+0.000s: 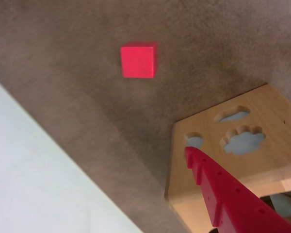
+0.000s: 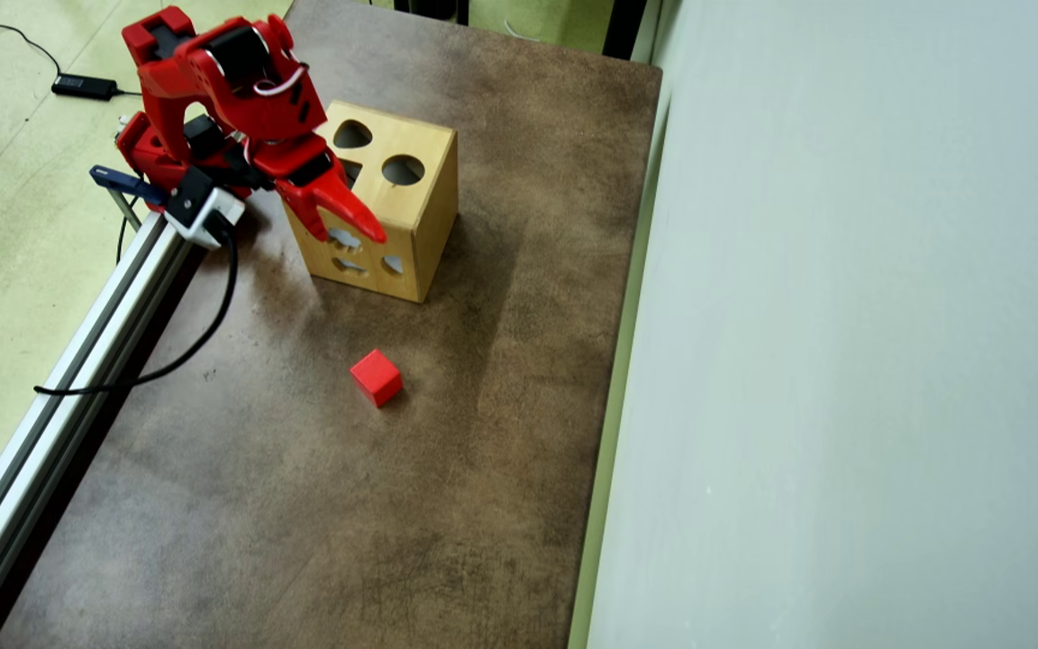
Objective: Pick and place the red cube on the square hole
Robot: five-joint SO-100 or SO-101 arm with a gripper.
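Observation:
The red cube (image 2: 377, 377) lies alone on the brown table, well in front of the wooden shape-sorter box (image 2: 420, 225); in the wrist view the cube (image 1: 138, 60) is at upper centre. My red gripper (image 2: 343, 233) hovers over the box's near top edge, far from the cube, open and empty. In the wrist view only one toothed finger (image 1: 218, 189) shows, with nothing against it, above the box (image 1: 281, 111). The box top shows a rounded-triangle hole and a round hole; a third is partly hidden by the gripper. I cannot make out a square hole.
A pale wall (image 2: 843, 361) borders the table (image 2: 303, 496) on the right in the overhead view and shows at lower left in the wrist view (image 1: 29, 184). An aluminium rail (image 2: 77, 361) and a black cable (image 2: 204, 333) run along the table's left edge.

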